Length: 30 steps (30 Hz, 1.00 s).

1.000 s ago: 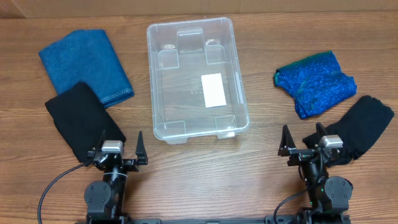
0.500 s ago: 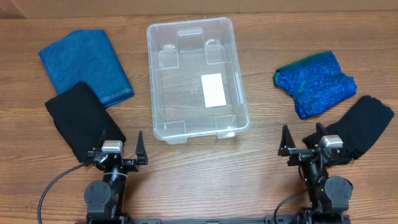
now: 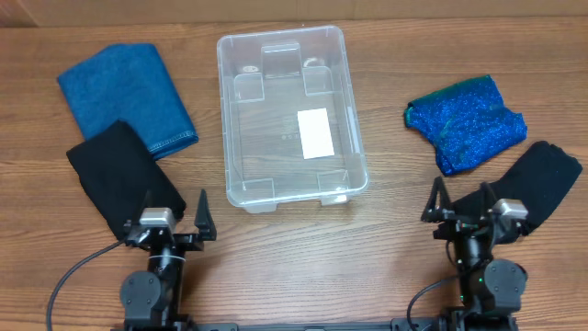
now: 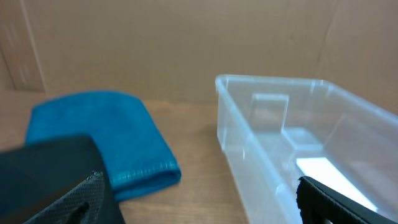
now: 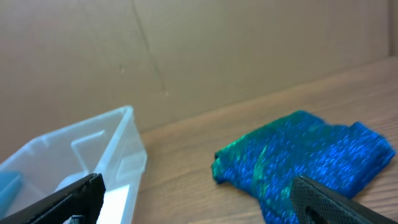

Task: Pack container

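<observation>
- Left end effector [image 3: 175, 210] and right end effector [image 3: 460, 199] are spread wide and hold nothing.
- The bin [image 3: 280, 33] sits in the middle of the counter [image 3: 386, 257].
- The black cloth [image 3: 119, 175], grabbed by one edge, could hang over the rim.

Blue towel [image 4: 106, 134] left, clear container [image 4: 292, 143] right; black cloth [image 4: 50, 168] nr tool

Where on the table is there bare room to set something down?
Bare table lies between the container and the sparkly blue cloth, and in front of the container between left gripper and right gripper. The left is crowded: blue towel and black cloth overlap.
</observation>
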Tool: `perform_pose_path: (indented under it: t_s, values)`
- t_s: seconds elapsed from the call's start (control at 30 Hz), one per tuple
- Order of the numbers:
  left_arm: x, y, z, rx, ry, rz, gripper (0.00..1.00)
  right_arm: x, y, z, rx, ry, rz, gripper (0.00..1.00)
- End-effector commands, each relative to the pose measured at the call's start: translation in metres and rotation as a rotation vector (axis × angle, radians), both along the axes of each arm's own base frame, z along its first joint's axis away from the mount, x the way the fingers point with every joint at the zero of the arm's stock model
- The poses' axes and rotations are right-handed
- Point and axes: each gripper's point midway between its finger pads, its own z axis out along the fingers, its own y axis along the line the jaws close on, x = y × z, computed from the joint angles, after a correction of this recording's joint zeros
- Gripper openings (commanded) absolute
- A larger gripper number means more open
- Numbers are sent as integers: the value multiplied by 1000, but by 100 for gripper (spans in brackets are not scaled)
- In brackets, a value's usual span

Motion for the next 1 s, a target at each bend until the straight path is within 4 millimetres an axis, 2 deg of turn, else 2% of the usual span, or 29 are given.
perform_pose_path:
  t_s: [0.0,0.1,0.23,0.47,0.57,0.67,0.73,0.83,0.97]
  values:
    - [-1,7,49,-20,-48,43,100,0,-16,48,16,-28,-95,100]
    - [12,7,66,9,1,43,100,16,-20,61,13,54,-114,100]
    - [42,6,81,38,106,40,100,43,-20,63,9,203,-112,100]
    - [93,5,78,72,435,26,100,88,-22,48,-8,615,-107,100]
    - [105,6,78,104,532,18,100,100,-20,45,11,727,-77,100]
    - [113,2,80,95,597,-3,100,110,1,47,73,810,47,100]
    - [115,-2,84,88,614,-26,100,113,2,49,77,822,50,100]
    - [116,-3,86,86,613,-35,100,117,-16,50,98,807,-35,100]
    - [115,-3,84,86,622,-32,100,118,-63,32,189,847,-171,100]
